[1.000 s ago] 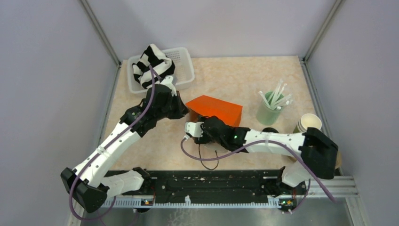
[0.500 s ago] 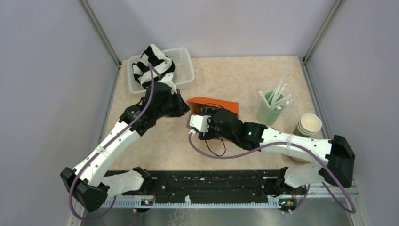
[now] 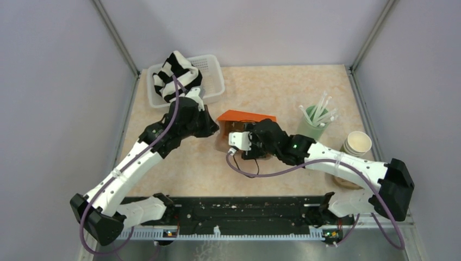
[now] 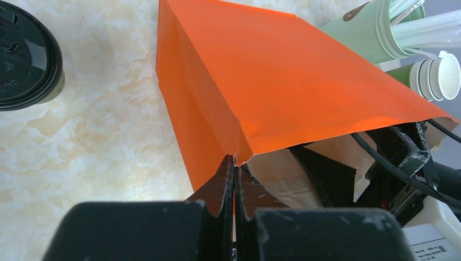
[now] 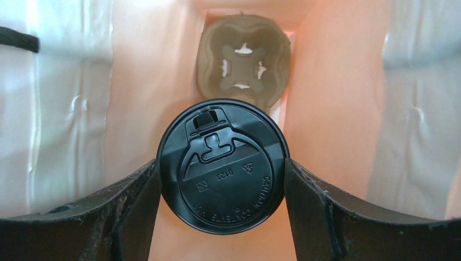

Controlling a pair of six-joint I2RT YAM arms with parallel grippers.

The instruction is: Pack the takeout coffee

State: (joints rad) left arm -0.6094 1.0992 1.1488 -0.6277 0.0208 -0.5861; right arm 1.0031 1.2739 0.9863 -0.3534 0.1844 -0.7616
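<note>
Right gripper (image 5: 222,179) moved into bag (image 4: 304,81), gripping black-lidded cup (image 5: 221,157)

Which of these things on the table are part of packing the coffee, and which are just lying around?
For the job:
- lidded cup, held by the right gripper inside the bag
- orange bag, rim pinched by the left gripper
- cup carrier at the bag's bottom
- second lidded cup on the table

Lying about:
- tumbler of straws
- stack of empty cups
- basket with striped cloth

Robot test cell, lab type: plain grey partition walls (image 3: 49,98), aluminium corner posts (image 3: 118,41), marble-pattern worktop (image 3: 272,87), arm-mounting rail (image 3: 244,217).
</note>
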